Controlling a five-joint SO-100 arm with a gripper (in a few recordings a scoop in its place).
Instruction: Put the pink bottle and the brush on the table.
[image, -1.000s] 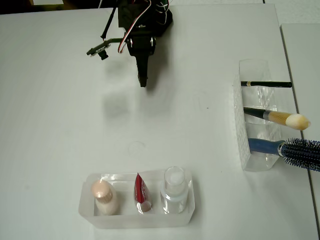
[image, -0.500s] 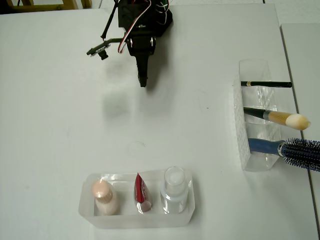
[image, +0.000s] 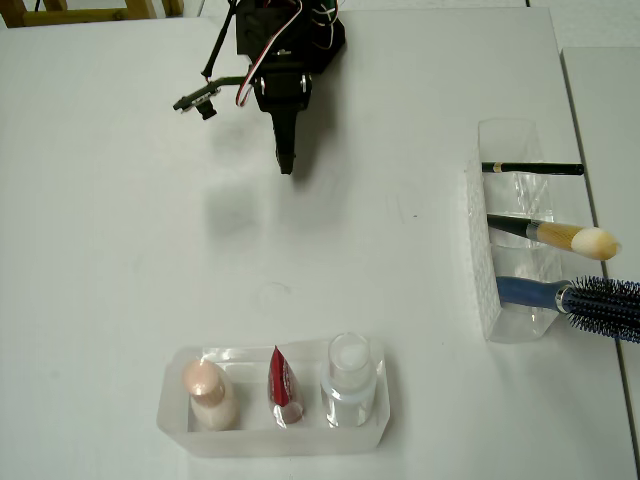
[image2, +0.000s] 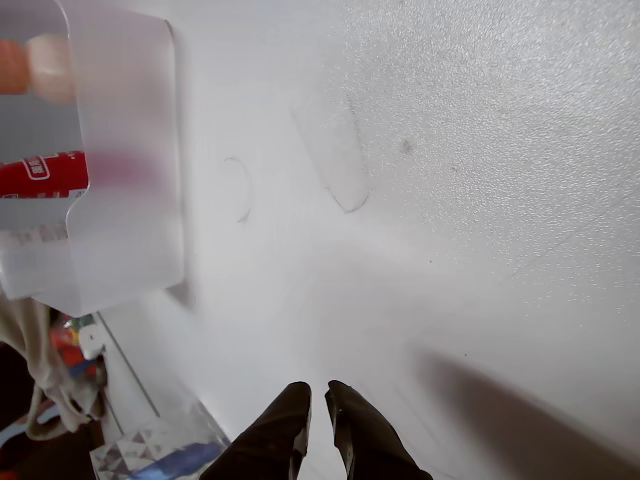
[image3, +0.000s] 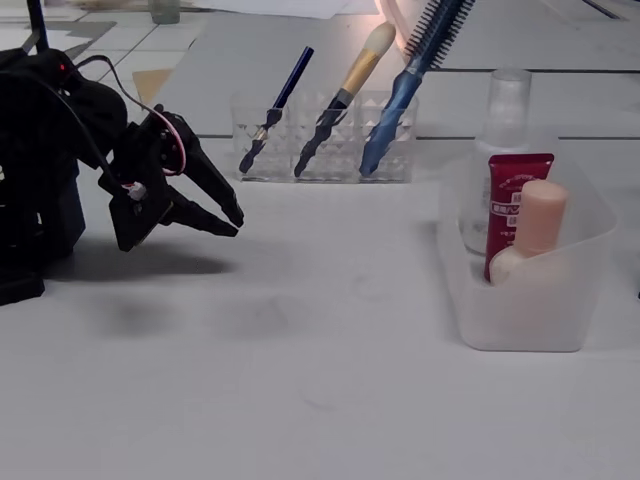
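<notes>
Above the bare white table (image: 120, 280), my claw (image: 286, 165) hangs empty with its jaws nearly together, unchanged from a second ago.

Compared with the earlier overhead frames, nothing on the table has shifted and my arm holds the same pose near the top of that view. The fixed view shows my claw (image3: 228, 220) clear of the surface, tips pointing toward the containers. The pink bottle (image: 207, 393) stands upright at the left end of the frosted tray (image: 172, 420) in the overhead view, beside the red tube (image: 282, 385) and the clear bottle (image: 349, 378). The brush (image: 560, 236) leans in the middle slot of the clear holder (image: 482, 270), between the black pencil (image: 532, 168) and the blue hairbrush (image: 575, 297), well apart from my claw.
</notes>
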